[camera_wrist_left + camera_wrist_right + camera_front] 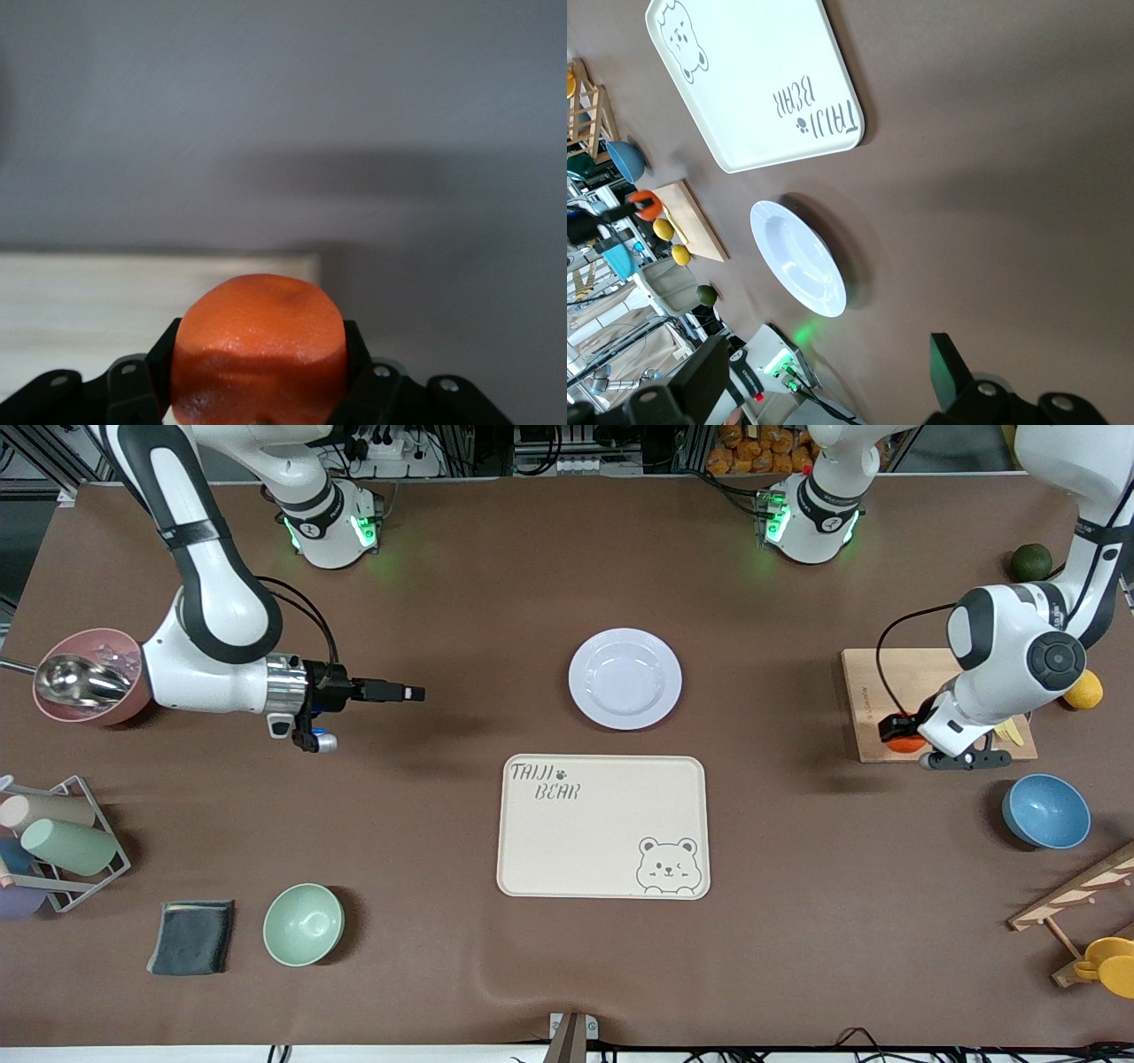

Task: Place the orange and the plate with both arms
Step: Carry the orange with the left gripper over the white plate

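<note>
Two arms share the brown table [443, 974]. Left gripper [897, 731]: pinching the orange [904, 742] between its black fingers [151, 367], low over the edge of the wooden cutting board [864, 691] at the left arm's end of the table (whether the fruit touches the board cannot be told). Right gripper [409, 692]: held slanting down in the air over bare table toward the right arm's end, its fingers [950, 367] spread and holding nothing; this arm waits. Plate [625, 678]: white, resting flat near the table's middle, well apart from both grippers. Cream bear tray [603, 825]: just nearer the front camera than the plate, not touching it. Blue bowl [1045, 810]: nearer the front camera than the cutting board.
</note>
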Robot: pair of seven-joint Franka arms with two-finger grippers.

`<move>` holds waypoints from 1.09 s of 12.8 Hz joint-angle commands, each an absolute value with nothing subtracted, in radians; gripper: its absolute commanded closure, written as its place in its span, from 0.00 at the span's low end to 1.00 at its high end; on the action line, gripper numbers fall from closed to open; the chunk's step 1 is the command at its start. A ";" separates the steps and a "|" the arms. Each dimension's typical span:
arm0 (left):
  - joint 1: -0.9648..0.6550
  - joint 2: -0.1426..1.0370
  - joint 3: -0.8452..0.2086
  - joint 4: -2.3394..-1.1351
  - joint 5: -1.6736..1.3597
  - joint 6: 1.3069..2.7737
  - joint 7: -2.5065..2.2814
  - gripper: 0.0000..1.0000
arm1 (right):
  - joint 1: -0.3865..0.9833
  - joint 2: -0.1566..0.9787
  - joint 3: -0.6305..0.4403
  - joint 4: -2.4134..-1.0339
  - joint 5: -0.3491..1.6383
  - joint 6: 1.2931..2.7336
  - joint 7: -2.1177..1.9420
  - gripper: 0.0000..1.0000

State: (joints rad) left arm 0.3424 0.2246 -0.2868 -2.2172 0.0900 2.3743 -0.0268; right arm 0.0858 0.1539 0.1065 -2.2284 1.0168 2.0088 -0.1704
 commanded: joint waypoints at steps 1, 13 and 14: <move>0.345 0.216 -0.435 -2.038 0.052 2.185 -0.171 1.00 | 0.101 0.147 0.104 -2.252 1.054 2.039 -0.199 0.00; -0.139 0.509 -0.624 -1.867 0.242 2.183 -1.151 1.00 | 0.178 0.147 0.104 -2.335 1.281 2.126 -0.377 0.00; -0.176 0.535 -0.624 -1.867 0.258 2.184 -1.208 1.00 | 0.189 0.153 0.106 -2.341 1.301 2.137 -0.397 0.00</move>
